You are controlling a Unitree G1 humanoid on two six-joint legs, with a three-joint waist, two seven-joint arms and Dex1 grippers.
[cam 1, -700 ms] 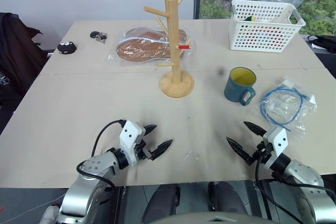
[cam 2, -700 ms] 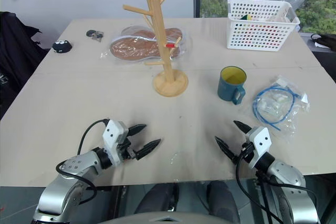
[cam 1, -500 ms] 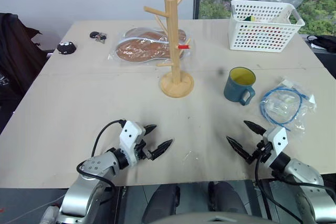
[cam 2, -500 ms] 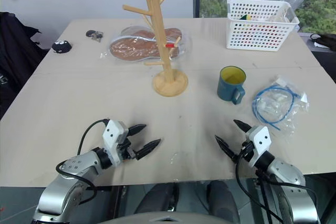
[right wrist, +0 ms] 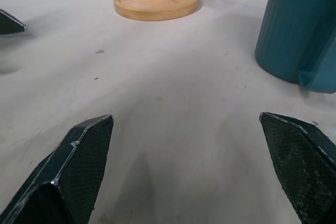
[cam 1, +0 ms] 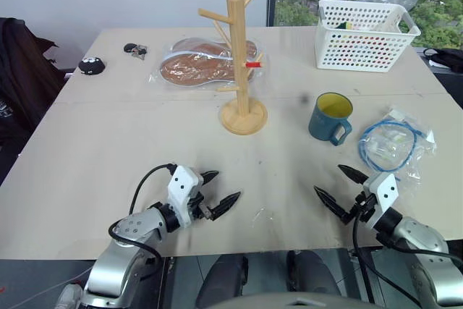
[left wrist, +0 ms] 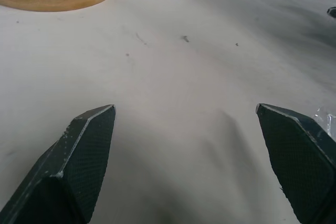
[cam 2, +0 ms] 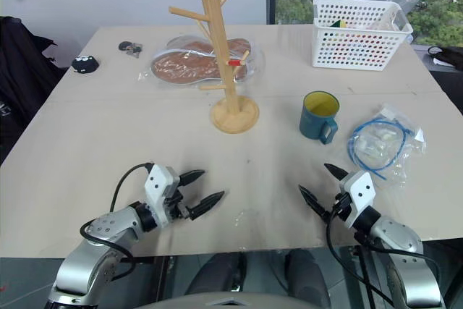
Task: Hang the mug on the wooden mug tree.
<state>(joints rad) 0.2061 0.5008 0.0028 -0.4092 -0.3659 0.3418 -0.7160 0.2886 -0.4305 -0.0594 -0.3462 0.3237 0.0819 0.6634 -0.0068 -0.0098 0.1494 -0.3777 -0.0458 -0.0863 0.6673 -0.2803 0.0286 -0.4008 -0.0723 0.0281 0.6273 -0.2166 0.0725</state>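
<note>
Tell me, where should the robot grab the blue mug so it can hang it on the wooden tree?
Probably by the body of the mug, with the right gripper coming from the near side. The mug stands upright, and its loop handle points to the right and toward the robot. Pinching the rim or wall beside the handle leaves the loop free to slip over a peg of the mug tree.

The mug tree (cam 1: pixel 242 70) stands upright on the table (cam 1: pixel 108 142), about mid-table. The mug (cam 1: pixel 330 118) sits upright to its right, apart from it. Behind the tree lies a bagged item (cam 1: pixel 199 63); left of that, keys (cam 1: pixel 135 51) and a small dark object (cam 1: pixel 92 66). A basket (cam 1: pixel 365 35) stands at the far right, behind the mug. A bagged cable (cam 1: pixel 391 144) lies right of the mug. Near the front edge, the left gripper (cam 1: pixel 218 192) and right gripper (cam 1: pixel 338 184) sit well apart, both before the tree and mug.
</note>
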